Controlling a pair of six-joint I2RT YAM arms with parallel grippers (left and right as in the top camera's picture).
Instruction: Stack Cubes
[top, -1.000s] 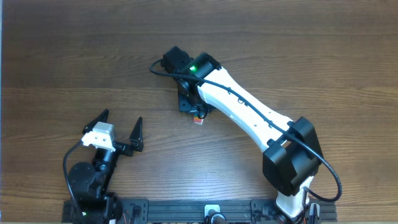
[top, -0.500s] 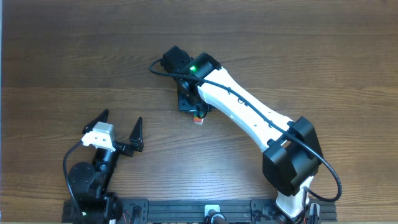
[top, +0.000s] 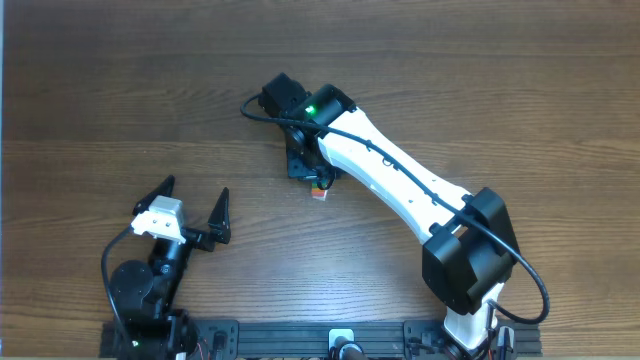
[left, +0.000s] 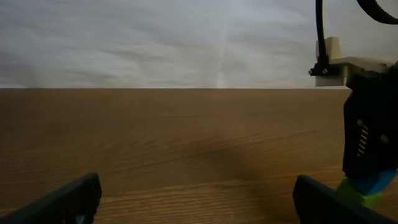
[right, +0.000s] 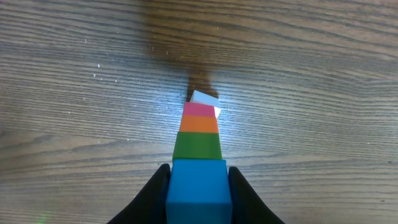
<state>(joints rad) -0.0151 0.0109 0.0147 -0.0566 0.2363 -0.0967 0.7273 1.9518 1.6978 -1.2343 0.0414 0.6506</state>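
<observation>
My right pincer is closed on the blue cube, one finger pressed against each of its two opposite sides, so the cube fills the narrow gap between them. The blue cube sits at the top of the stack, straight above the green cube. Under the green one come the orange cube and the pink cube. The white cube is at the bottom on the wooden counter and is turned a little out of line with the others. From above, the stack stands near the middle of the counter, mostly covered by my right arm, which reaches across from its base at the right. My left pincer is well apart from the stack, close to its own base at the left, with its fingers spread wide and nothing between them. Its wrist camera looks along the counter and sees the right pincer off to one side, with the blue cube touching the green cube beneath it.
</observation>
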